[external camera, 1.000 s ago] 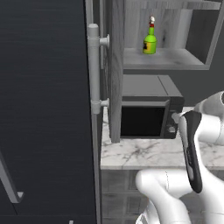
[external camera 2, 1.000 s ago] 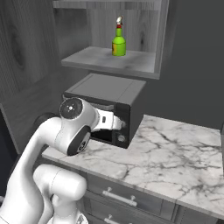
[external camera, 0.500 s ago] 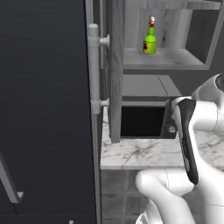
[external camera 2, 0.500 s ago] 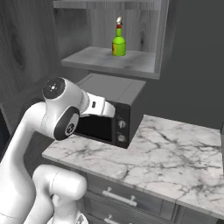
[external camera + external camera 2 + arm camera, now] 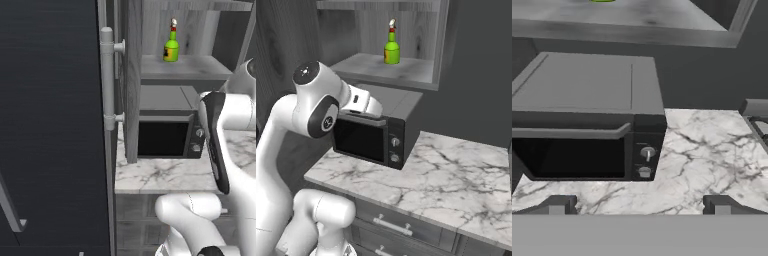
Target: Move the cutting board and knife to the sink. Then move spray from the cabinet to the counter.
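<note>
Rendered home kitchen, black microwave point(image 5: 375, 140) on marble counter point(image 5: 456, 175), grey wood-grain cabinet point(image 5: 132, 75), dark fridge point(image 5: 50, 125)

Open shelf niche point(image 5: 406, 75) above microwave point(image 5: 381, 130) — spray point(image 5: 391, 47) alone there, marble counter point(image 5: 456, 170) bare rightward

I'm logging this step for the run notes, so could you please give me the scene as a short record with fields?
spray: green bottle standing upright on the shelf of the cabinet
microwave: dark box on the counter, directly under the shelf, door closed
gripper: fingers wide apart, holding nothing, facing the microwave front
arm: raised in front of the microwave, below shelf level
fridge: dark door with grey handle, left of the cabinet
</note>
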{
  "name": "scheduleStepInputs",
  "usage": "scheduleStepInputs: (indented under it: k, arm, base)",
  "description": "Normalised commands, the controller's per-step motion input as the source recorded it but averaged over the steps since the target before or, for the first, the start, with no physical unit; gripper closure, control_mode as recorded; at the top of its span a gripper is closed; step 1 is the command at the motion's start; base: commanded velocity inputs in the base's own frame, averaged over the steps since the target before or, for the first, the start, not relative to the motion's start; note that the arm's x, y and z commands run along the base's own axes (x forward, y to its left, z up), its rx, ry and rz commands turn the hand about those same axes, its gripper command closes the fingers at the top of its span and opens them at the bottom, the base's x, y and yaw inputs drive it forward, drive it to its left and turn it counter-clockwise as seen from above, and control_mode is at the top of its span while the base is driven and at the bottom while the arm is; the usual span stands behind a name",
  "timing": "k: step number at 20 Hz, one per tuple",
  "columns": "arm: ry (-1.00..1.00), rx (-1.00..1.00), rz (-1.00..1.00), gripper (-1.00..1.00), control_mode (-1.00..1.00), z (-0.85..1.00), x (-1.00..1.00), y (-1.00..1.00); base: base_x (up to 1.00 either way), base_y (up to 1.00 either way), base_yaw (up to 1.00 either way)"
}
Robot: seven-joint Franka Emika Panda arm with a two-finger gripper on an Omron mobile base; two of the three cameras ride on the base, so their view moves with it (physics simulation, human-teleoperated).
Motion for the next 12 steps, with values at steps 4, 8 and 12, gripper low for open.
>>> scheduleStepInputs:
  k: [4,8,12]
  arm:
    - [0.01,0.04,0.00,-1.00,-1.00,0.39,-0.01,0.06]
    - [-0.24,0.01,0.00,-1.00,-1.00,0.20,-0.01,0.17]
    - [-0.15,0.01,0.00,-1.00,-1.00,0.31,0.00,0.10]
  base:
    - [0.00,0.00,0.00]
    - [0.00,0.00,0.00]
    - [0.00,0.00,0.00]
